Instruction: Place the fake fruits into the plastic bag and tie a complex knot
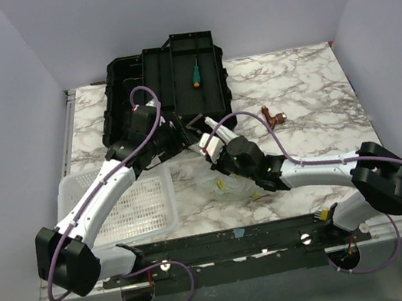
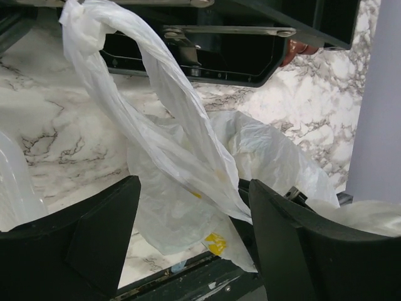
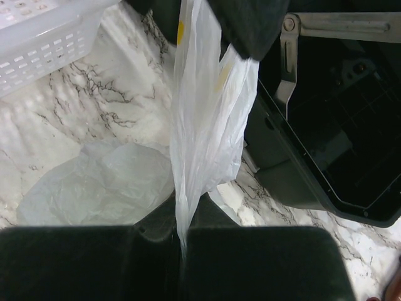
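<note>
The plastic bag (image 1: 233, 188) lies crumpled on the marble under my right arm; faint yellow-green shows through it, and no fake fruit is plainly visible. In the left wrist view its handles form a twisted white strand (image 2: 182, 119) with a bunched lump at the upper left (image 2: 80, 30). The strand runs down between the wide-open fingers of my left gripper (image 2: 194, 188), against the right finger (image 2: 294, 244). My right gripper (image 3: 182, 237) is shut on the lower end of a stretched bag handle (image 3: 200, 119). In the top view the left gripper (image 1: 176, 134) and right gripper (image 1: 214, 145) are close together.
An open black toolbox (image 1: 166, 86) stands at the back, with a green-handled screwdriver (image 1: 194, 73) in its lid. A white perforated basket (image 1: 129, 206) sits at the left front. A small brown object (image 1: 273, 116) lies right of the grippers. A black rail (image 1: 232, 238) runs along the near edge.
</note>
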